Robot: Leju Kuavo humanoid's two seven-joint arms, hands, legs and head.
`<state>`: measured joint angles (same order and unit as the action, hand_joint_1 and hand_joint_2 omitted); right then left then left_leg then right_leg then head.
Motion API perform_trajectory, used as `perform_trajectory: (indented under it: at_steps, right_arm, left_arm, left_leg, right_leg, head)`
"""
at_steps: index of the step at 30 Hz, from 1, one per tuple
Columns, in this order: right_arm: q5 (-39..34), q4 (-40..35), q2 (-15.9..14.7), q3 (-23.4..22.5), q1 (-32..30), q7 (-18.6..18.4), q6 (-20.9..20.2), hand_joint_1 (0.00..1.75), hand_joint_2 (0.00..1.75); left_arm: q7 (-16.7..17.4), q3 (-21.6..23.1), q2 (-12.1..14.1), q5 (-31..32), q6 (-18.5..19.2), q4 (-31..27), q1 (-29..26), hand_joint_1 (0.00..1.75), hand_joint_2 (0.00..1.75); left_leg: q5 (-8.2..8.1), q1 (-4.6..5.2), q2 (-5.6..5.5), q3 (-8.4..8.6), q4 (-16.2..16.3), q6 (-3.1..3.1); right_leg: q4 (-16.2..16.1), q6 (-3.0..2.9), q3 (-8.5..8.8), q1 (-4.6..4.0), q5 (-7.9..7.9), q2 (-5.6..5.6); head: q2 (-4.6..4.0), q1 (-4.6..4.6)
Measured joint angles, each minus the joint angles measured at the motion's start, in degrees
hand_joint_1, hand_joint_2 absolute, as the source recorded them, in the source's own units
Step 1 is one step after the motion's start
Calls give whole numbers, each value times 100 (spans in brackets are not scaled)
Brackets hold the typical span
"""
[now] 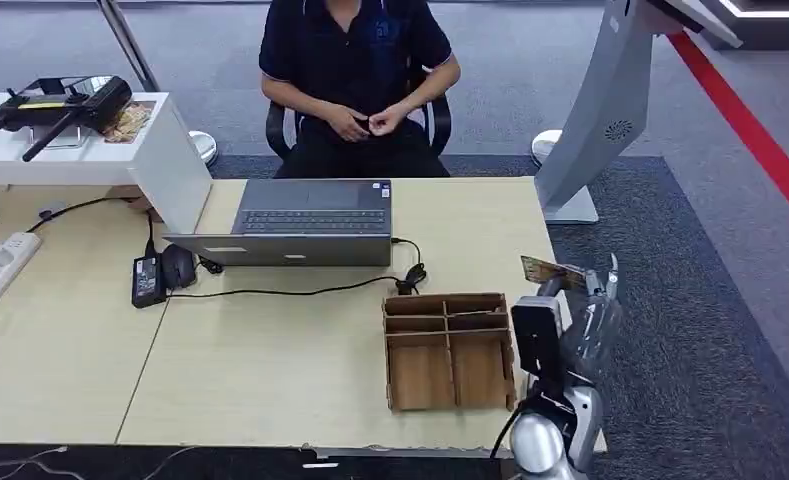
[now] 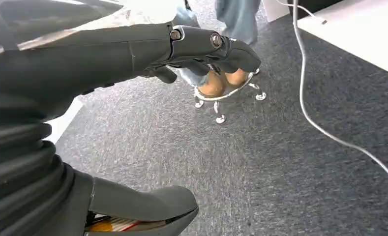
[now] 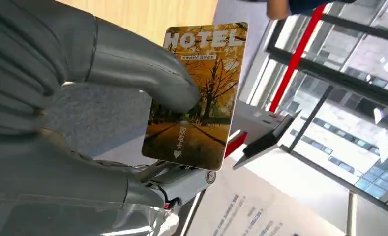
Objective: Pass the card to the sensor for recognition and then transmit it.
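Right hand [image 3: 83, 113]: thumb and fingers [image 3: 182, 179] pinch the hotel card [image 3: 196, 98] (autumn-tree print), held raised just off the right end of the bench [image 1: 300, 370], beside the wooden divided tray [image 1: 448, 350]. Left hand [image 2: 133, 54]: fingers extended over grey carpet [image 2: 280, 162]. A person [image 1: 355, 70] sits behind the laptop [image 1: 305, 222].
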<state>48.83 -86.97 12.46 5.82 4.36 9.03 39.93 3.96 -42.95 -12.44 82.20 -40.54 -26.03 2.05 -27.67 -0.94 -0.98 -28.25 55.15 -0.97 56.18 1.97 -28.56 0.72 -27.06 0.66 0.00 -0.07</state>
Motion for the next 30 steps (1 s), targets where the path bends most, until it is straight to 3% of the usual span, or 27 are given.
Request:
perform_trajectory:
  at_steps: [12,30]
  right_arm:
    - [-129,61,11,596,337,57,-7,175,175]
    - [-306,426,114,881,612,293,-9,175,175]
  left_arm:
    - [-81,50,0,15,0,2,-1,0,175]
    - [-188,230,2,39,0,33,-4,0,175]
  left_leg:
    - [0,0,-1,-4,0,0]
    - [0,0,-1,-6,0,0]
  right_leg:
    - [0,0,-4,0,-1,0]
    - [0,0,-4,0,-1,-1]
  head:
    - [0,0]
    - [0,2]
